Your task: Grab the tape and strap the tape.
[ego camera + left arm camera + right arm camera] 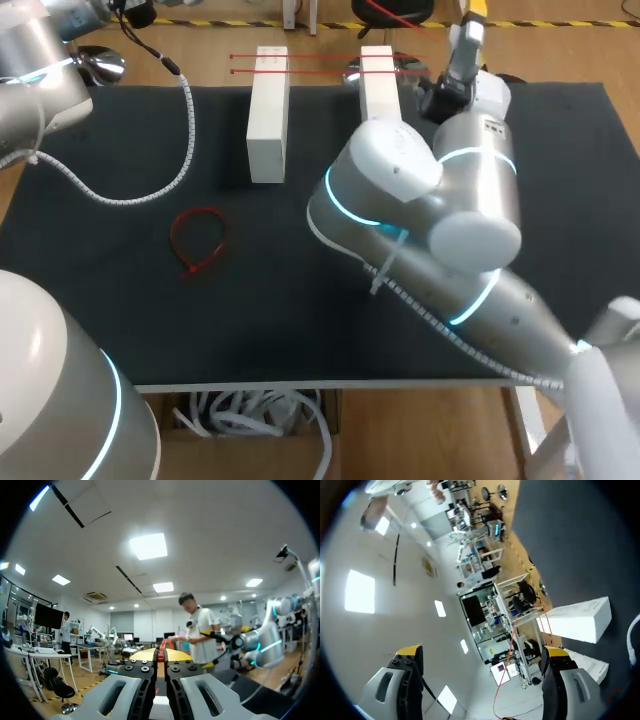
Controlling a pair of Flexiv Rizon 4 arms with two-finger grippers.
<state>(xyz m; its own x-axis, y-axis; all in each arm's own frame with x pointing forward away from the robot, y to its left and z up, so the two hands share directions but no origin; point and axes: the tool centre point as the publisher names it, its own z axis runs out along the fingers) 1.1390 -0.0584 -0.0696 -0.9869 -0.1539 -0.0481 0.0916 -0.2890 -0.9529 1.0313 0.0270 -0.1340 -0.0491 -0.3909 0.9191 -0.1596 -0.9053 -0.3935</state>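
"Where was the tape?"

"A red tape loop (197, 240) lay flat on the black mat (120, 300) that covered the bench. It was near the left white block (267, 115), a bit closer to me. Nothing touched it."

"Was there more red?"

"Yes. Two thin red tape lines (320, 71) ran side by side at the far side of the bench. They went across the top of the left white block and the top of the right white block (377, 78)."

"What about the left pincer?"

"The left pincer (162, 656) faced out at the room, not down at the bench. Its two yellow tips were pressed close together. A small red tape bit (162, 647) stuck up between them, pinched from both sides."

"And the other one?"

"The right pincer (482, 652) was wide. Its two yellow tips stood far apart and nothing was between them. The two white blocks and the red tape lines were ahead of it. From above, the right arm (440, 210) came in from the right and bent over the bench, with its wrist close to the right white block."

"Anything else on the bench?"

"A white curly cable (150, 190) made a big bend on the mat, to the left of the left white block."
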